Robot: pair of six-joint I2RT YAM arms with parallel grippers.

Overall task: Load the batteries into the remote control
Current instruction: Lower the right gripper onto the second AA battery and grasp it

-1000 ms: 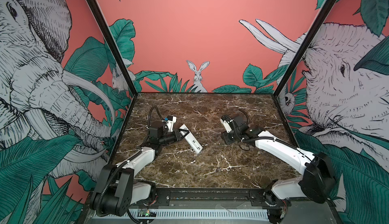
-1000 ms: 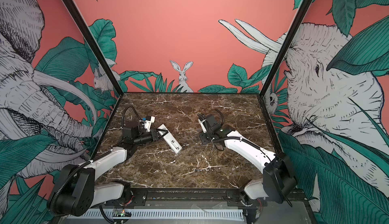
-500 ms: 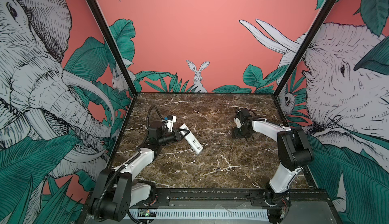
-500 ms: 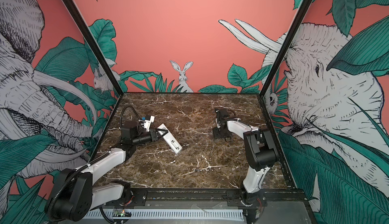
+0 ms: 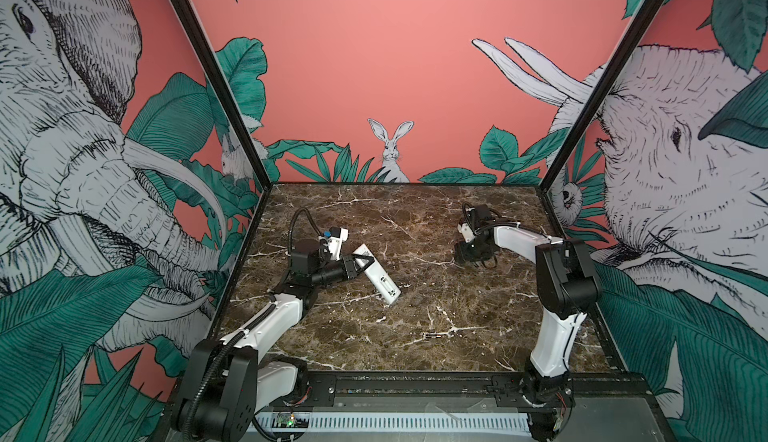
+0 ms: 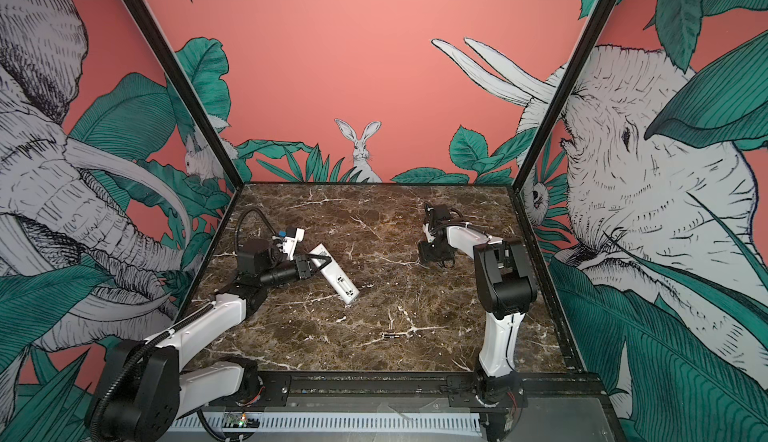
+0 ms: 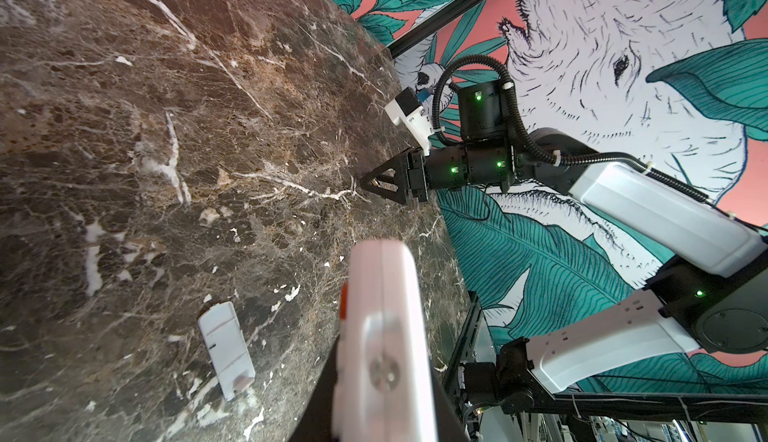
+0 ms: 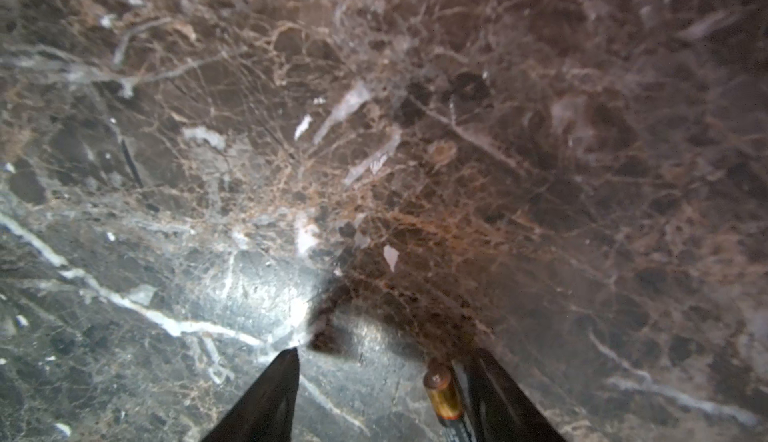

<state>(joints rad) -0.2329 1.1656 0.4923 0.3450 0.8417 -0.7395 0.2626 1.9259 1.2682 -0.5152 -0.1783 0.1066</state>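
Note:
The white remote control [image 5: 384, 284] is held slanted above the marble at centre left, its back up and the battery bay open at its near end. My left gripper [image 5: 364, 263] is shut on its far end; in the left wrist view the remote control [image 7: 380, 294] fills the jaws as a blur. My right gripper [image 5: 473, 256] points down at the table at the back right, open. One battery [image 8: 442, 396], copper-topped, lies between its fingers against one finger [image 8: 498, 398]; the other finger stands well apart. Another battery [image 5: 434, 335] lies near the front middle.
The small flat white cover piece [image 7: 226, 350] lies on the marble beside the remote in the left wrist view. Printed walls close the table on three sides, and a black rail [image 5: 415, 382] runs along the front edge.
My right arm has swung from near the middle to the back right, its elbow now raised and the gripper pointing down. The left arm and remote have not moved.

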